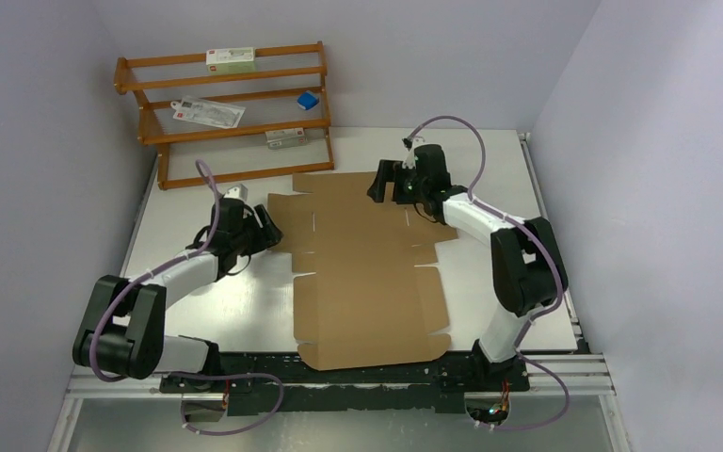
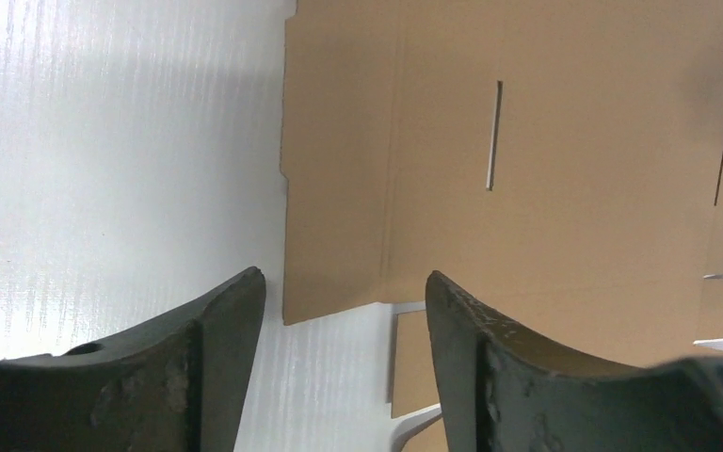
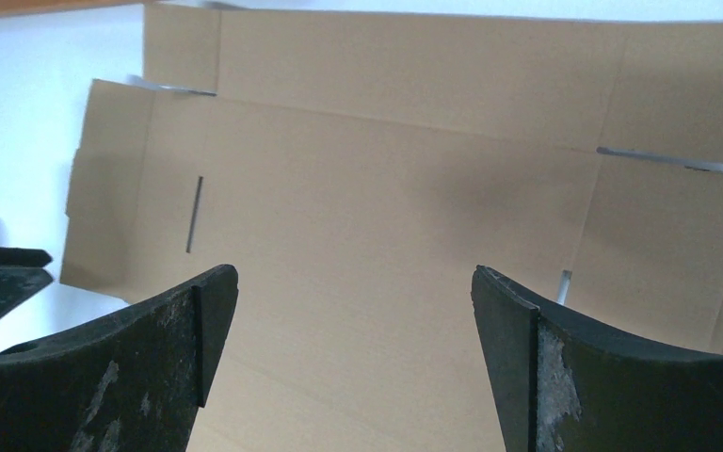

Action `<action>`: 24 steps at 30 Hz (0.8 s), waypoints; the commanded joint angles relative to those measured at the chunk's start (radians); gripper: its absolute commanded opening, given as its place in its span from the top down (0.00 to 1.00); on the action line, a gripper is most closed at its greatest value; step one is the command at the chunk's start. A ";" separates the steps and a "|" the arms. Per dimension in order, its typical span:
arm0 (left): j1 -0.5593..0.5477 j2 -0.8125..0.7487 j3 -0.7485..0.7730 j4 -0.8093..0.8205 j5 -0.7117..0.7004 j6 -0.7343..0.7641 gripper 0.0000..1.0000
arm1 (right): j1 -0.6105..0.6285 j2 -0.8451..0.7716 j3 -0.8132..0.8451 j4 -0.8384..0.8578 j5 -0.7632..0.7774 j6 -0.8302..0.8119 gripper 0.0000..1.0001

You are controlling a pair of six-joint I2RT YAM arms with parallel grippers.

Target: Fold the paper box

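Currently paper box (image 1: pixel 367 273) flat; left gripper (image 2: pixel 345 275), right gripper (image 3: pixel 354 270) spread.

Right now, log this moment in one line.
box: cardboard sheet flat, unfolded | left pincer open at its left edge | right pincer open over far end

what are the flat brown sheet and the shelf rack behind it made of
The paper box: apparently corrugated cardboard, matte brown, unprinted; cut slits and crease lines show. The rack: probably wood, orange-brown with a slight sheen, like varnish; painted metal cannot be ruled out.
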 commanded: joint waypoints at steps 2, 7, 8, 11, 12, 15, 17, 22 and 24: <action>-0.008 -0.016 0.102 -0.064 0.018 0.034 0.30 | -0.026 0.070 0.088 -0.013 -0.023 -0.060 0.00; -0.007 0.101 0.237 -0.036 -0.011 0.049 0.27 | -0.058 0.124 0.135 -0.004 -0.096 -0.057 0.01; -0.007 0.137 0.265 -0.015 0.007 0.046 0.27 | -0.058 0.129 0.128 0.007 -0.111 -0.048 0.01; -0.007 0.264 0.372 0.032 0.080 0.069 0.28 | -0.056 0.130 0.087 0.051 -0.137 -0.012 0.02; -0.007 0.304 0.411 0.031 0.102 0.076 0.29 | -0.054 0.124 0.069 0.064 -0.137 -0.006 0.02; -0.005 0.394 0.496 0.027 0.118 0.102 0.31 | -0.051 0.110 0.037 0.078 -0.140 -0.003 0.01; -0.001 0.440 0.527 0.044 0.118 0.106 0.32 | -0.050 0.103 0.025 0.073 -0.138 -0.008 0.01; 0.007 0.538 0.595 0.089 0.174 0.100 0.38 | -0.048 0.079 -0.001 0.086 -0.138 -0.015 0.02; 0.007 0.573 0.613 0.108 0.186 0.093 0.39 | -0.048 0.077 -0.003 0.089 -0.140 -0.016 0.02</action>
